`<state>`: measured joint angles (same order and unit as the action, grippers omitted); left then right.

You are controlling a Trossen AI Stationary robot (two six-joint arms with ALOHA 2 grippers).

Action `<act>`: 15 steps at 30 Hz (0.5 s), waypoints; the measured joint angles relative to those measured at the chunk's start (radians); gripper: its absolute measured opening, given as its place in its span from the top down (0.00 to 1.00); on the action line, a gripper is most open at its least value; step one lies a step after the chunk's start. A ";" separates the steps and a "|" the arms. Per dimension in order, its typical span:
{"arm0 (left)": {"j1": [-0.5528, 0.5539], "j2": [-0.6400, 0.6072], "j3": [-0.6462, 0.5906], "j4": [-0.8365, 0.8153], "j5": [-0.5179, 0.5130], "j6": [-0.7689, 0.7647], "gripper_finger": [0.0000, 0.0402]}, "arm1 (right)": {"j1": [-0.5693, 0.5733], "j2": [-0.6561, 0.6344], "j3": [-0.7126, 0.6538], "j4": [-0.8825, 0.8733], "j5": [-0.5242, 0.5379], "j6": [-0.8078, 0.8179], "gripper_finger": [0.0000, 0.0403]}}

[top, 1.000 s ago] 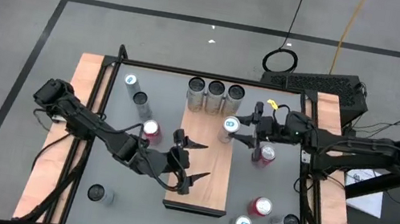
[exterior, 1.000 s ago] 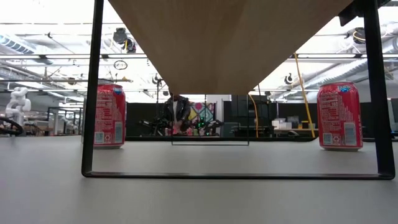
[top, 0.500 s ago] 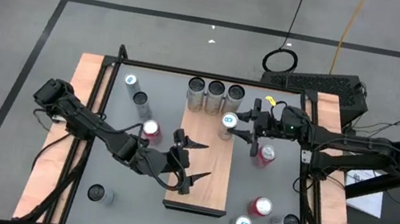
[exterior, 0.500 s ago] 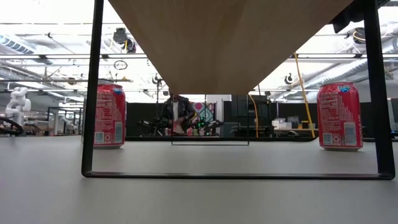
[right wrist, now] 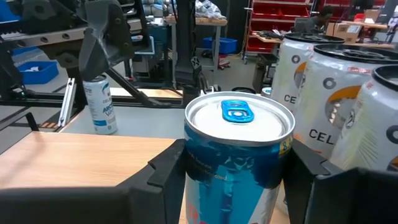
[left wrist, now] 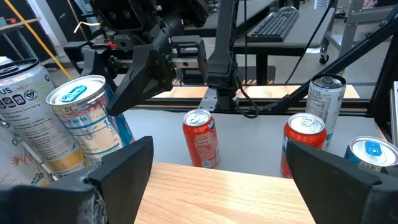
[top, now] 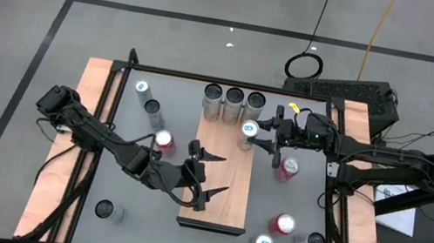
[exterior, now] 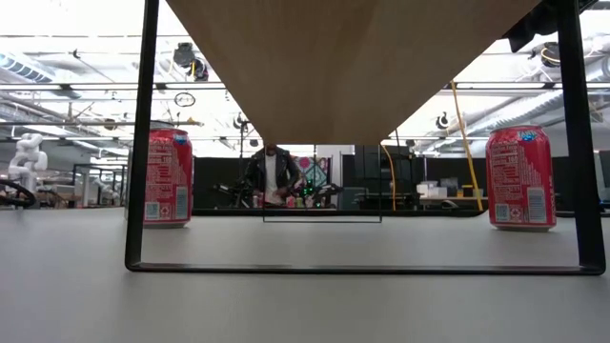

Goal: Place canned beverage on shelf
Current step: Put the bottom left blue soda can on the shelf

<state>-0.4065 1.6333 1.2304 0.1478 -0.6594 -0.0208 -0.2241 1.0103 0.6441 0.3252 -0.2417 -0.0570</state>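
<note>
The shelf [top: 214, 201] is a light-brown board raised on a dark frame in the middle of the table; its underside fills the top of the low view [exterior: 353, 57]. Three silver cans [top: 234, 100] stand in a row at its far end. A blue can [top: 248, 130] with a silver top is over the shelf's right edge, just near of that row, between the fingers of my right gripper [top: 254, 134]. My left gripper [top: 224, 173] is open and empty over the shelf's middle. My right gripper holds the blue can by its side wall, below the top rim [right wrist: 193, 168], one finger on each side. The fingers come level from the table's right. The can is upright. Whether its base rests on the shelf cannot be seen.
A red can [top: 287, 165] stands right of the shelf, beside my right gripper. Another red can [top: 163, 140] and two silver cans [top: 151, 110] stand left of the shelf. Several more cans [top: 282, 225] stand at the near right, and one [top: 103, 208] at the near left.
My right gripper has gone a little toward the table's far edge and left with the blue can, which stays upright. The red can beside it now shows more fully.
</note>
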 joint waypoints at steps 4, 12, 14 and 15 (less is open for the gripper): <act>0.000 0.000 0.000 0.000 0.000 0.000 0.10 | 0.000 0.000 0.000 0.000 0.000 -0.009 0.61; 0.000 0.000 0.000 0.000 0.000 0.000 0.10 | 0.000 0.000 0.000 -0.001 0.000 -0.019 0.61; 0.000 0.000 0.000 0.000 0.000 0.000 0.10 | 0.000 0.000 0.000 -0.002 0.001 -0.018 0.61; 0.000 0.000 0.000 0.000 0.000 0.000 0.10 | 0.000 0.000 0.000 -0.003 0.001 -0.018 0.61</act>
<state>-0.4065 1.6333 1.2304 0.1478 -0.6592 -0.0212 -0.2241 1.0103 0.6441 0.3224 -0.2409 -0.0747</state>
